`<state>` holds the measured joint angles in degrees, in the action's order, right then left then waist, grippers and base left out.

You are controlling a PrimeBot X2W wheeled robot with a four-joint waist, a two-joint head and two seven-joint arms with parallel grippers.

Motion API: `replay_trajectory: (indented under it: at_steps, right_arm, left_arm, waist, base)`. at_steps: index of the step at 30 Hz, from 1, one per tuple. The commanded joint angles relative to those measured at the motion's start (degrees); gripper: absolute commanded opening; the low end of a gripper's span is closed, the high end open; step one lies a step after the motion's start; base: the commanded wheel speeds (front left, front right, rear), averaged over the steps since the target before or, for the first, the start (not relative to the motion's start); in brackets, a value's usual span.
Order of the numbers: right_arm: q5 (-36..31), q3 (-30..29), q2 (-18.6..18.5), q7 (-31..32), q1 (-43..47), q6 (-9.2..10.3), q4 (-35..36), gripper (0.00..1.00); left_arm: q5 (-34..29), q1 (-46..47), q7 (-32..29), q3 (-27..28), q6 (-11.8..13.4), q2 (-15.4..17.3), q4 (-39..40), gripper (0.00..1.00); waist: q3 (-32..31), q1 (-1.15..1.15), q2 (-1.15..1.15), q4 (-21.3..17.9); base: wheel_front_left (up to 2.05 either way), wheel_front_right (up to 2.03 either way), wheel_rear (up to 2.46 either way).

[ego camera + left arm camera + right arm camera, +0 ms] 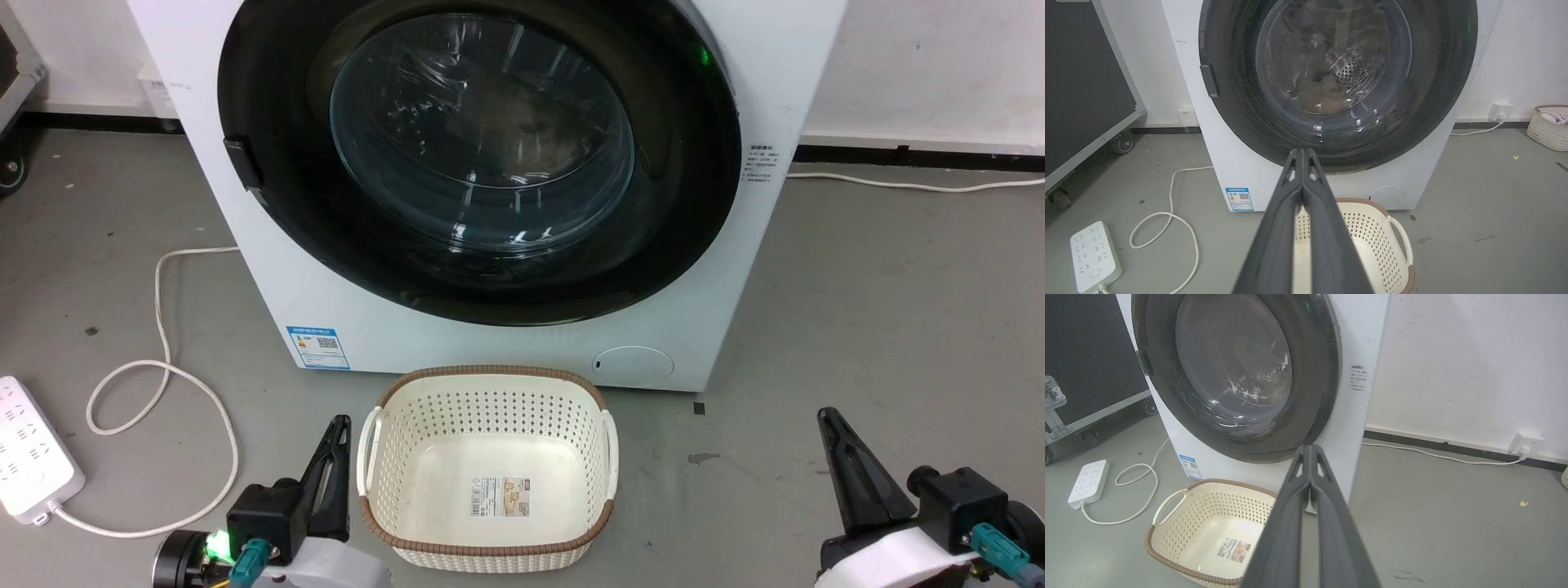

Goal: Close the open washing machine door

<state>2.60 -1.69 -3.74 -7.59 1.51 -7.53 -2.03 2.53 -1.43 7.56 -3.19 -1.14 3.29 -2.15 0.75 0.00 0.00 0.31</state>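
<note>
The washing machine [506, 347] is a white box standing in front of me. Its door [482, 139], a glossy black rim around a bulging glass bowl, lies flush against the front and looks closed. The steel drum shows through the glass of the door [1331, 61] in the left wrist view, and the door [1233, 363] appears from the side in the right wrist view. My left gripper [336, 425] hangs low at the lower left, shut and holding nothing. My right gripper [826, 415] is at the lower right, also shut and holding nothing. Both are well short of the machine.
A cream perforated basket [490, 392] with a brown rim stands on the floor between my grippers, right before the machine. A white power strip [28, 449] and its looping cable [163, 367] lie at the left. A black wheeled case [1081, 81] stands far left; another basket [1549, 126] far right.
</note>
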Motion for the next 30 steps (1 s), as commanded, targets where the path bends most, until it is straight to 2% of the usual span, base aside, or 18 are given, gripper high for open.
replay_trajectory:
  at_steps: [1,30]
  right_arm:
    - [-0.34,0.09,0.28,0.24,-0.70,0.02,0.47,0.00]
    - [-1.39,0.83,0.55,3.65,-1.08,0.03,1.19,0.00]
  left_arm:
    - [-0.42,0.52,-0.25,0.15,0.26,-0.04,0.24,0.00]
    - [-1.40,0.94,-3.65,1.56,0.67,-0.21,1.13,0.00]
  waist:
    - [-0.01,0.00,0.00,0.00]
    - [-0.36,0.00,0.00,-0.15]
  base:
    - [0.00,0.00,0.00]
    - [0.00,0.00,0.00]
